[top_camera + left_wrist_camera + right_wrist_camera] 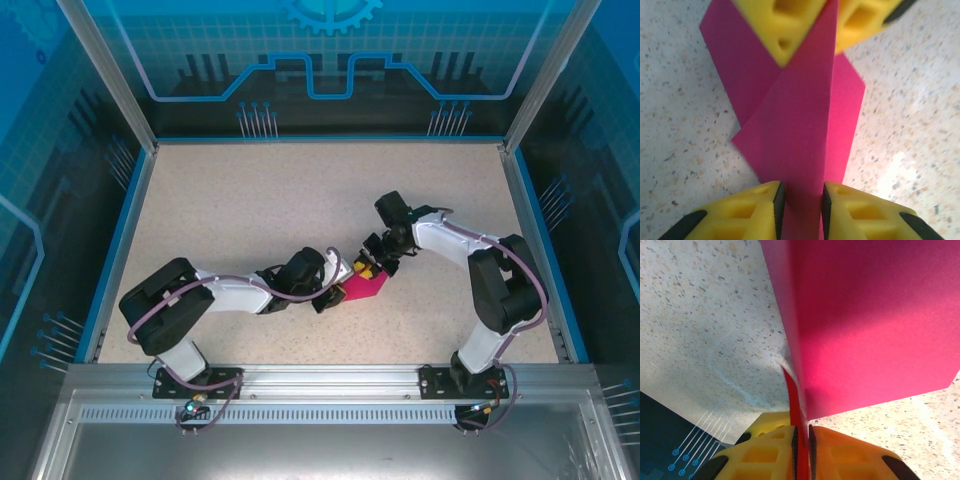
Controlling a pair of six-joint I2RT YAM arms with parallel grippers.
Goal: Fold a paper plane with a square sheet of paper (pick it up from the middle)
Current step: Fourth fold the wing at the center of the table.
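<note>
Pink paper (368, 288), part-folded, lies centre-near on the table (300, 190). Wide bare room far, left and right, up to the blue rim (320, 139). Right gripper (801, 440) pinches the paper's raised fold. Left gripper (802, 210) pads narrowly parted astride it.

The pink paper (875, 325), blurred and cut off at the right wrist view's top edge, seems folded.

Speckled beige table (300, 200) edged in blue, enclosed by translucent blue circuit-patterned walls (330, 70)
</note>
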